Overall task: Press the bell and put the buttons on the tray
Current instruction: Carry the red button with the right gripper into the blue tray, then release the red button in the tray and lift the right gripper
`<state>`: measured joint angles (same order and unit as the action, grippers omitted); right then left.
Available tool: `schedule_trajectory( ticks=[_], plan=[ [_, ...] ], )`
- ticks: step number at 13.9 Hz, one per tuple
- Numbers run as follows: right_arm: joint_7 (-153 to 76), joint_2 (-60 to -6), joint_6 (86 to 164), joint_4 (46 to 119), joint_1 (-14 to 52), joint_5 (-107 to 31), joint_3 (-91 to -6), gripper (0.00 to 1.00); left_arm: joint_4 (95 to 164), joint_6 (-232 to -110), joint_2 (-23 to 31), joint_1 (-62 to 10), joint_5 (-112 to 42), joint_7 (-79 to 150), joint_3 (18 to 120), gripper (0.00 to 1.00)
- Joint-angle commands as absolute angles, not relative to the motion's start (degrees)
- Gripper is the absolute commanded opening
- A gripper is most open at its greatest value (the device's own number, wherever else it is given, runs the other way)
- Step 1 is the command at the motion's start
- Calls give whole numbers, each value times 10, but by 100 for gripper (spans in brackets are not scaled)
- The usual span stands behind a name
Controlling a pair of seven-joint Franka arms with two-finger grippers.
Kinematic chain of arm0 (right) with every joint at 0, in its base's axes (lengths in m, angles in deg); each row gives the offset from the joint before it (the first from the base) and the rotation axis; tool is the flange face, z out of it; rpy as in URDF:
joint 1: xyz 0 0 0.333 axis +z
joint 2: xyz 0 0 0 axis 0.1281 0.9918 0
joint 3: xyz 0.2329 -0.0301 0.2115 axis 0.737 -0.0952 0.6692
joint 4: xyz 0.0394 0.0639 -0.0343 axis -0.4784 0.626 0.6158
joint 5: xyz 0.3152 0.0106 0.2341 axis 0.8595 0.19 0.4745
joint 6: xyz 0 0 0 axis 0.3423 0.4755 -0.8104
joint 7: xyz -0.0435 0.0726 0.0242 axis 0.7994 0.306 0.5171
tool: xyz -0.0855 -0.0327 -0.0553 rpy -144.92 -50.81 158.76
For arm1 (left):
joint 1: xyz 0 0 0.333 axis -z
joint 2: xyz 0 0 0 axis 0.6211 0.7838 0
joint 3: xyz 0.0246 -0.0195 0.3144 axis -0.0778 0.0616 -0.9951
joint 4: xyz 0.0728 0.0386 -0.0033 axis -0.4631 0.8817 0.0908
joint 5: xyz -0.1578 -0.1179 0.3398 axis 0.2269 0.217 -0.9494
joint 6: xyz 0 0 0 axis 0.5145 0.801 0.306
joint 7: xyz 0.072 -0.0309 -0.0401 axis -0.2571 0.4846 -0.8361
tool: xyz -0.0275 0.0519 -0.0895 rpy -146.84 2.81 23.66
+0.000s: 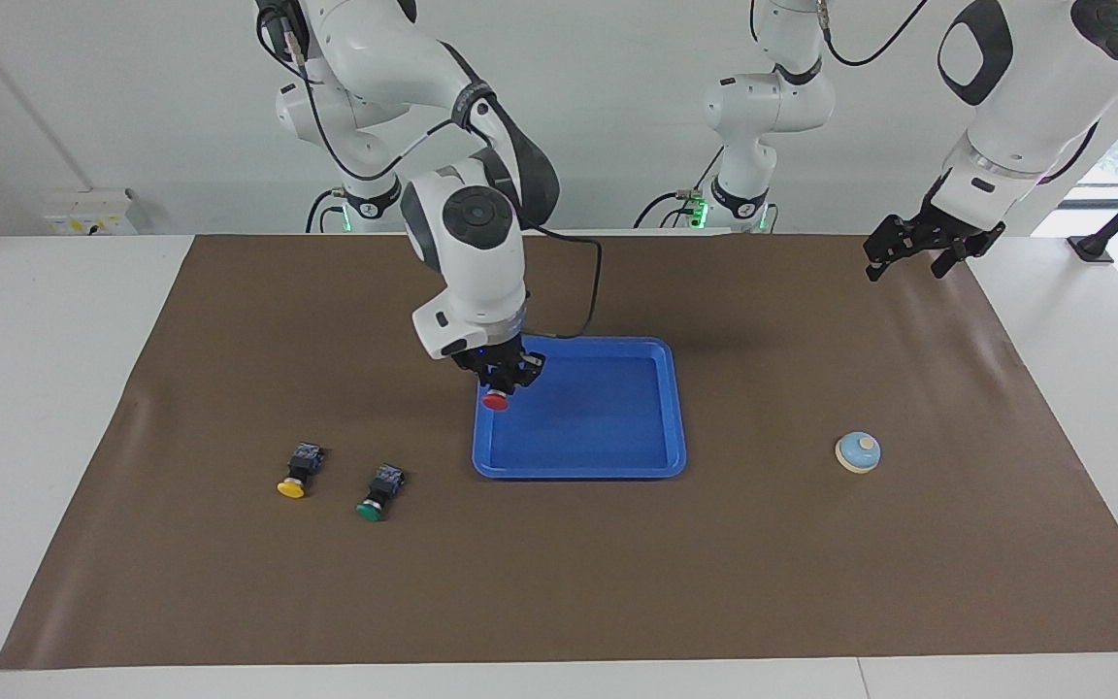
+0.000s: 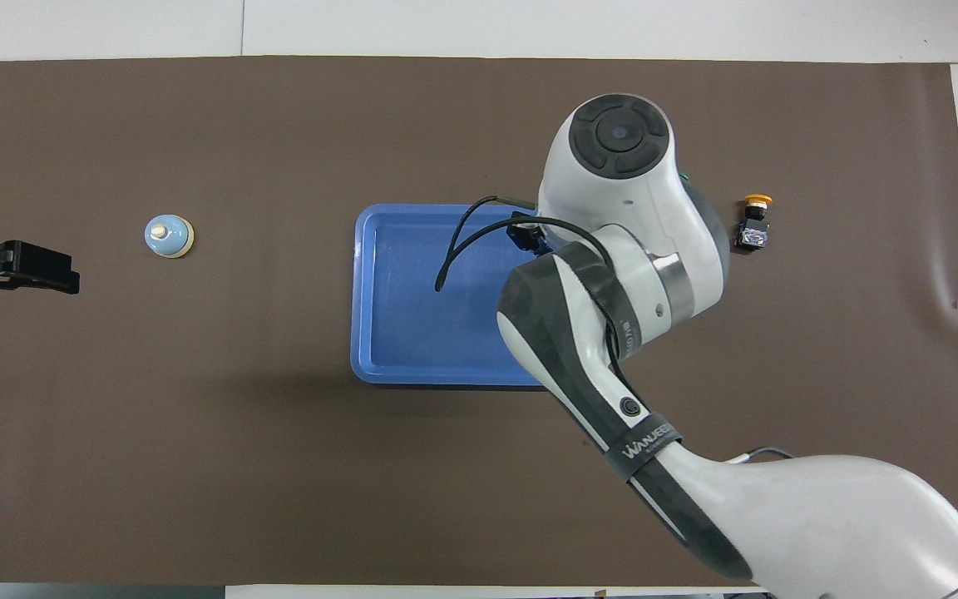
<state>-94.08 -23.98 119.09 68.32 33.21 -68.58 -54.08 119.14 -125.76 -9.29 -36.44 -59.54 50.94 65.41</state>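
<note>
The right gripper (image 1: 503, 381) is clamped on the red-capped button (image 1: 495, 401), over the glossy blue plastic tray (image 1: 617, 468) at mid-table. The left gripper (image 1: 911, 254) waits spread wide near the table's edge. The domed bell (image 1: 857, 451), yellow button (image 1: 295, 476) and green button (image 1: 378, 494) rest on the matte brown mat (image 1: 559, 582).

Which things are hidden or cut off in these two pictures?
- Green button: hidden in the overhead view by the right arm.
- Red button and right tool: covered in the overhead view by the same arm.
- Left tool: its arm cut off by the overhead view's edge.
</note>
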Motion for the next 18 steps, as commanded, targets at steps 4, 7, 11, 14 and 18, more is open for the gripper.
schedule_trajectory(
  ticks=[4, 7, 11, 14, 18],
  plan=[
    [-966, -240, 1362, 819, 355, -674, -544, 0, 1187, -1255, -95, -364, -599, 503, 653, 100],
    [-976, -240, 1375, 834, 356, -674, -544, 0, 1187, -1255, -95, -364, -599, 503, 654, 100],
    [-992, -242, 1371, 839, 356, -675, -544, 100, 1187, -1255, -95, -364, -599, 503, 653, 100],
    [-990, -258, 1331, 817, 343, -675, -550, 100, 1187, -1255, -95, -364, -599, 503, 654, 100],
    [-955, -279, 1252, 746, 279, -679, -553, 100, 1187, -1255, -95, -364, -599, 503, 653, 100]
  ],
)
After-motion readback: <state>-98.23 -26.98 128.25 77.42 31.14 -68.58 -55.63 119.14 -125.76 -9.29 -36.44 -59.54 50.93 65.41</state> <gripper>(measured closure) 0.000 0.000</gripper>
